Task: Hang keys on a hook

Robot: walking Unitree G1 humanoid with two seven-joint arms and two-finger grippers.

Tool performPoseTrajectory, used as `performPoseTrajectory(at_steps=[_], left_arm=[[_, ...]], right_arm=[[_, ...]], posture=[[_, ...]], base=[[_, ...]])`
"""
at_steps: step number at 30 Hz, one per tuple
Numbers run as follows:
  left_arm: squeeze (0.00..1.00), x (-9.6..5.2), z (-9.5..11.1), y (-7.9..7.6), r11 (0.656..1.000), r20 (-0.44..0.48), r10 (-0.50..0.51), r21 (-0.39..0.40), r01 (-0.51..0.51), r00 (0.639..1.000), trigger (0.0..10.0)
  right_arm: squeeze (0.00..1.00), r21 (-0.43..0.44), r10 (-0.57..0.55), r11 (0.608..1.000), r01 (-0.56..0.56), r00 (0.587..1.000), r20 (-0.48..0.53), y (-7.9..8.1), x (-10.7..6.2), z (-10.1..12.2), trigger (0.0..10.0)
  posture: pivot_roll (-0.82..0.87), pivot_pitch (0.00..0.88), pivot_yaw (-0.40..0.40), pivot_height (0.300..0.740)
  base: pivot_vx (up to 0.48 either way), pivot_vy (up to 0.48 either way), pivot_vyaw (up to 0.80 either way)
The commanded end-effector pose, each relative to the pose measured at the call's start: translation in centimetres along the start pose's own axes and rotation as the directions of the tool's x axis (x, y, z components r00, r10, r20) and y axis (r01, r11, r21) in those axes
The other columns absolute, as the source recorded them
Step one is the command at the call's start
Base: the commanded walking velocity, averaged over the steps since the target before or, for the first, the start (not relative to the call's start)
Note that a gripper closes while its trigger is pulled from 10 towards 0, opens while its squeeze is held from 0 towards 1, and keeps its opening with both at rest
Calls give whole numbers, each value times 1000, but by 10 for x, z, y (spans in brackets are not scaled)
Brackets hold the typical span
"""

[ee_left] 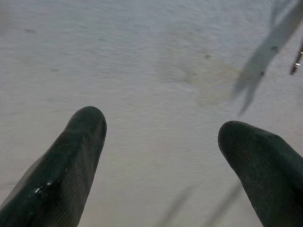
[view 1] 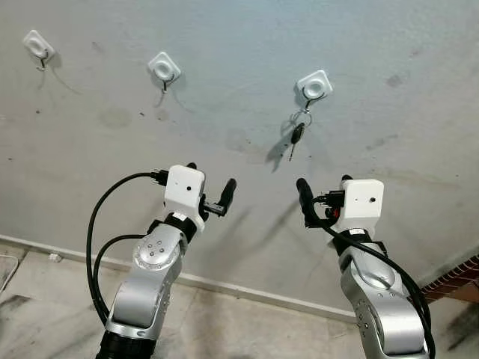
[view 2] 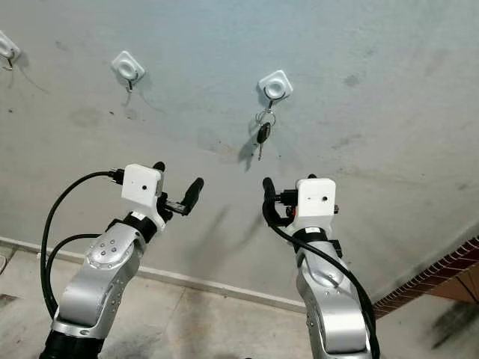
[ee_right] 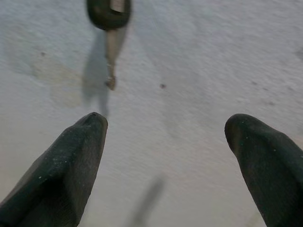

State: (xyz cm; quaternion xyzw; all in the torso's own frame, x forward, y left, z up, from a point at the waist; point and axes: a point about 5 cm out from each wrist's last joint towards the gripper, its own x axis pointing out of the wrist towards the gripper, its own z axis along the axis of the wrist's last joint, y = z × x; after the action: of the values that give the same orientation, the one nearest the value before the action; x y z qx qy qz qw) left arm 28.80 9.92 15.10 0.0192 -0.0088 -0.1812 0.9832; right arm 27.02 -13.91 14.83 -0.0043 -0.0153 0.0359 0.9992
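Against the stained grey wall with its three white hooks, the keys hang from the rightmost hook, while below them the left gripper and right gripper both point at the wall, fingers spread and holding nothing.

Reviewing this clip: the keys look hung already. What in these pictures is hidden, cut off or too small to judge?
- Keys: head views too small to count them or see how the ring sits on the right-hand hook.
- Right wrist view: key cut off by the frame edge; ring and hook out of frame.
- Left wrist view: only a key tip at the edge.
- Left-hand hook: cropped in the right eye view.
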Motion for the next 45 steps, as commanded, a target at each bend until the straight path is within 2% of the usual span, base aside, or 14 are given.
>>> performPoseTrajectory(at_steps=[1,15,30,36,40,45], left_arm=[[0,1,-1,3,1000,-4,5,1,-5,1000,10000],[0,1,0,4,1000,-6,-3,4,3,1000,10000],[0,4,-1,-2,999,-14,-42,3,42,999,10000],[0,8,-3,-5,997,-2,-76,8,76,997,10000],[0,17,0,-9,998,23,-68,-13,68,997,10000],[0,22,-1,-20,997,42,-71,-39,72,997,10000]], right_arm=[[0,6,-1,1000,1,1000,17,-1,0,4,10000],[0,6,-11,1000,11,1000,22,0,3,5,10000],[0,-32,-68,997,69,997,21,-11,5,4,10000],[0,-51,-94,994,96,995,31,-17,6,7,10000],[0,-75,-98,992,100,995,30,-19,4,9,10000],[0,-100,-87,991,89,996,25,-23,4,9,10000]], posture=[[53,45,-70,740],[60,48,-64,740],[66,19,-42,740],[28,0,-48,740],[-3,0,-71,740],[-29,0,-97,740]], base=[[0,476,0],[0,476,0],[0,477,0],[0,0,0],[0,0,0],[0,0,0]])
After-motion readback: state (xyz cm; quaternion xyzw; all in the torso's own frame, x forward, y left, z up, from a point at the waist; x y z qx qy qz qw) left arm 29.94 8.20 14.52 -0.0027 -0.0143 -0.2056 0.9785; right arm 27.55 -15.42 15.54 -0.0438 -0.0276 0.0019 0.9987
